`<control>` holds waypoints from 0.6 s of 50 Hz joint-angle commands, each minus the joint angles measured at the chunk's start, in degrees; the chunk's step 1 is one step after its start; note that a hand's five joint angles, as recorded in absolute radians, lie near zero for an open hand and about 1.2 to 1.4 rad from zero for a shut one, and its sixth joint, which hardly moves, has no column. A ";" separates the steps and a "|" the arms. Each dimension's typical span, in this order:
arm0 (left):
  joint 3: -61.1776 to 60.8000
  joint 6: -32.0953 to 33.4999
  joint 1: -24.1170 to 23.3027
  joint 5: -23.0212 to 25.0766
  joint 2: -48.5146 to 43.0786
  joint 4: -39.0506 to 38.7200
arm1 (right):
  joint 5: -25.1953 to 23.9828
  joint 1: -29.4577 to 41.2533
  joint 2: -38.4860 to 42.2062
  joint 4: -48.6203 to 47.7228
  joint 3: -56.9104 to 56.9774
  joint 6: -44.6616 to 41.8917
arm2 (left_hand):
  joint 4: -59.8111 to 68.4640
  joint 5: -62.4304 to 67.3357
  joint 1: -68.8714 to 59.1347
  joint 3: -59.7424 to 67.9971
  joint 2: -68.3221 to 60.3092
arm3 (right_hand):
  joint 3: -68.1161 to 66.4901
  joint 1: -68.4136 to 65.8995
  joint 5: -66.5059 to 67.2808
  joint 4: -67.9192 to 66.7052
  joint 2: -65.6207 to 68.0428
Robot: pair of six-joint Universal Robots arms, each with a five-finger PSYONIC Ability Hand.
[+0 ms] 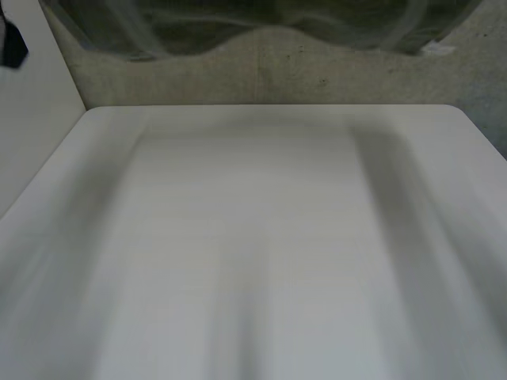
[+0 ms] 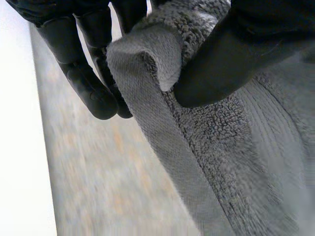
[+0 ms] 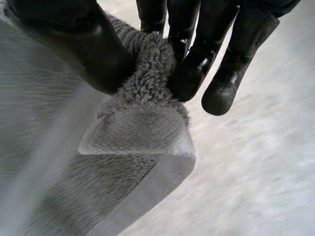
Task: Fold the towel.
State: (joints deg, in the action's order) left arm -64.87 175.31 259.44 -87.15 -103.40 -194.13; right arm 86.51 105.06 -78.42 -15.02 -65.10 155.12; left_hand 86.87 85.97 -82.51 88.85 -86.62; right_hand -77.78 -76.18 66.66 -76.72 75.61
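Where its hemmed edge folds over, the grey towel (image 2: 221, 147) is pinched between the thumb and fingers of the left hand (image 2: 231, 59). The right hand (image 3: 78, 44) is clamped on a bunched towel corner, thumb against fingers.

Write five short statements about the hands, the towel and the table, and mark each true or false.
1. The left hand pinches the grey towel between thumb and fingers. True.
2. The right hand is open and holds nothing. False: its thumb and fingers pinch a towel corner.
3. The towel is bright red. False: it is grey.
4. The table is white. True.
5. A flat woven band runs along the towel's edge. True.
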 commanded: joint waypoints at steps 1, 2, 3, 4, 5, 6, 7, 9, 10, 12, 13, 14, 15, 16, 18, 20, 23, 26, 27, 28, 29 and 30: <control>-12.18 1.87 0.72 2.51 -5.48 3.41 | -9.61 -0.21 5.91 19.68 -6.33 -0.78 | -6.87 -15.97 2.51 -8.85 6.62 | -2.22 -3.82 3.34 -3.28 4.39; -12.21 1.88 0.72 2.51 -5.49 3.41 | -9.61 -0.21 5.91 19.68 -6.35 -0.78 | -6.87 -15.97 2.51 -8.85 6.62 | -2.22 -3.82 3.34 -3.28 4.39; -14.56 3.01 1.07 3.73 -6.97 2.98 | -9.69 -0.30 6.00 18.89 -8.96 -0.87 | -6.87 -15.97 2.51 -8.85 6.62 | -2.22 -3.82 3.34 -3.28 4.39; -14.59 3.02 1.07 3.75 -6.99 2.97 | -9.70 -0.30 6.00 18.88 -8.99 -0.87 | -6.87 -15.97 2.51 -8.85 6.62 | -2.22 -3.82 3.34 -3.28 4.39; -16.67 4.85 1.16 4.96 -8.56 2.54 | -9.87 -0.38 6.18 17.67 -11.17 -1.13 | -6.87 -15.97 2.51 -8.85 6.62 | -2.22 -3.82 3.34 -3.28 4.39; -18.61 7.13 1.16 5.93 -9.96 2.01 | -9.78 -0.47 6.61 16.35 -13.19 -1.65 | -6.87 -15.97 2.51 -8.85 6.62 | -2.22 -3.82 3.34 -3.28 4.39; -18.63 7.15 1.16 5.94 -9.98 2.00 | -9.78 -0.47 6.62 16.34 -13.21 -1.66 | -6.87 -15.97 2.51 -8.85 6.62 | -2.22 -3.82 3.34 -3.28 4.39; -21.86 12.84 1.42 6.64 -12.08 1.39 | -9.87 -1.52 7.93 14.58 -16.97 -3.14 | -6.87 -15.97 2.51 -8.85 6.62 | -2.22 -3.82 3.34 -3.28 4.39; -21.88 12.87 1.42 6.65 -12.09 1.39 | -9.87 -1.53 7.94 14.58 -16.99 -3.15 | -6.87 -15.97 2.51 -8.85 6.62 | -2.22 -3.82 3.34 -3.28 4.39; -23.29 15.86 1.60 6.82 -12.97 1.21 | -10.13 -2.05 8.99 14.23 -18.75 -4.03 | -6.87 -15.97 2.51 -8.85 6.62 | -2.22 -3.82 3.34 -3.28 4.39; -24.50 18.47 1.86 6.91 -13.92 1.21 | -10.31 -2.14 10.12 14.14 -20.14 -4.99 | -6.87 -15.97 2.51 -8.85 6.62 | -2.22 -3.82 3.34 -3.28 4.39; -25.47 20.58 2.12 6.91 -14.54 1.21 | -10.22 -2.14 11.00 14.05 -21.28 -6.22 | -6.87 -15.97 2.51 -8.85 6.62 | -2.22 -3.82 3.34 -3.28 4.39; -25.48 20.60 2.12 6.91 -14.55 1.21 | -10.22 -2.14 11.01 14.05 -21.30 -6.23 | -6.87 -15.97 2.51 -8.85 6.62 | -2.22 -3.82 3.34 -3.28 4.39; -26.35 22.08 2.30 6.91 -14.63 1.21 | -9.96 -2.14 11.71 14.14 -22.25 -7.27 | -6.87 -15.97 2.51 -8.85 6.62 | -2.22 -3.82 3.34 -3.28 4.39; -27.24 22.97 2.39 7.00 -14.64 1.30 | -9.87 -2.32 11.98 14.14 -22.97 -8.25 | -6.87 -15.97 2.51 -8.85 6.62 | -2.22 -3.82 3.34 -3.28 4.39; -28.90 23.41 2.83 7.00 -14.11 1.21 | -9.70 -3.11 11.98 14.05 -24.02 -9.30 | -6.87 -15.97 2.51 -8.85 6.62 | -2.22 -3.82 3.34 -3.28 4.39; -29.44 23.50 3.09 7.00 -13.76 1.30 | -9.70 -3.90 11.36 13.96 -24.28 -9.31 | -6.87 -15.97 2.51 -8.85 6.62 | -2.22 -3.82 3.34 -3.28 4.39; -30.58 23.50 4.41 7.00 -11.30 1.39 | -9.70 -5.48 9.96 13.96 -24.55 -9.31 | -6.87 -15.97 2.51 -8.85 6.62 | -2.22 -3.82 3.34 -3.28 4.39; -31.28 23.42 5.02 6.91 -9.47 1.65 | -9.78 -6.18 8.65 14.14 -24.63 -9.31 | -6.87 -15.97 2.51 -8.85 6.62 | -2.22 -3.82 3.34 -3.28 4.39; -32.07 23.33 5.55 6.91 -7.88 1.74 | -9.78 -6.79 7.33 14.40 -24.90 -9.31 | -6.87 -15.97 2.51 -8.85 6.62 | -2.22 -3.82 3.34 -3.28 4.39; -32.08 23.33 5.55 6.91 -7.87 1.74 | -9.78 -6.80 7.32 14.40 -24.90 -9.31 | -6.87 -15.97 2.51 -8.85 6.62 | -2.22 -3.82 3.34 -3.28 4.39; -32.77 23.15 6.07 6.91 -6.48 1.91 | -9.87 -7.32 6.10 14.66 -25.16 -9.22 | -6.87 -15.97 2.51 -8.85 6.62 | -2.22 -3.82 3.34 -3.28 4.39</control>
State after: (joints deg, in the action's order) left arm -95.30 199.22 263.45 -80.13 -115.46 -192.79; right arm 76.80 100.17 -68.03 -1.07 -89.81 145.65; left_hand 86.87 85.97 -82.51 88.92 -86.62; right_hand -77.79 -76.17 66.66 -76.72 75.61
